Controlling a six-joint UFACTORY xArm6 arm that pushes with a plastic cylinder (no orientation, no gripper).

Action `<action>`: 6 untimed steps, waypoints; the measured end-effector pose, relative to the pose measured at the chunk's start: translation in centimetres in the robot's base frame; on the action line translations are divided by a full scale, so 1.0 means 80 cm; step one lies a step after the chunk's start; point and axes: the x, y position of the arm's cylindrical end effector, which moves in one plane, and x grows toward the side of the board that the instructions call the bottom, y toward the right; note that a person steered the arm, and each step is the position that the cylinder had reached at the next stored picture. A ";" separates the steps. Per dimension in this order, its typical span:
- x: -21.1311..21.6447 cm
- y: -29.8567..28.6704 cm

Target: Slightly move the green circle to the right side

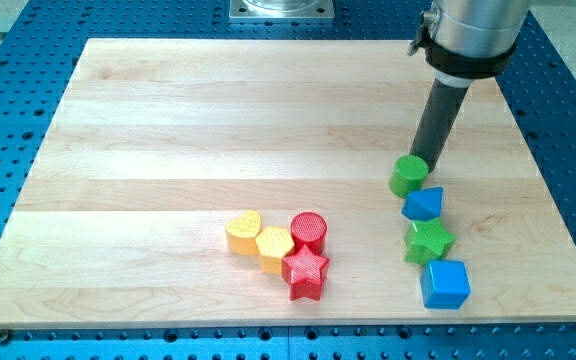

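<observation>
The green circle (407,176) lies on the wooden board (168,120) at the view's right. My tip (426,161) stands at the circle's upper right edge, touching it or nearly so. Just below the circle sits a blue block (423,204) of irregular shape, touching or nearly touching it. Below that come a green star (428,241) and a blue cube (444,284).
Near the view's bottom centre is a cluster: a yellow heart-like block (243,232), a yellow hexagon (274,246), a red circle (308,231) and a red star (305,273). The board's right edge (553,180) lies to the right of the blue and green blocks.
</observation>
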 end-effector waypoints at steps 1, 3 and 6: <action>-0.028 -0.019; 0.012 -0.084; 0.020 -0.058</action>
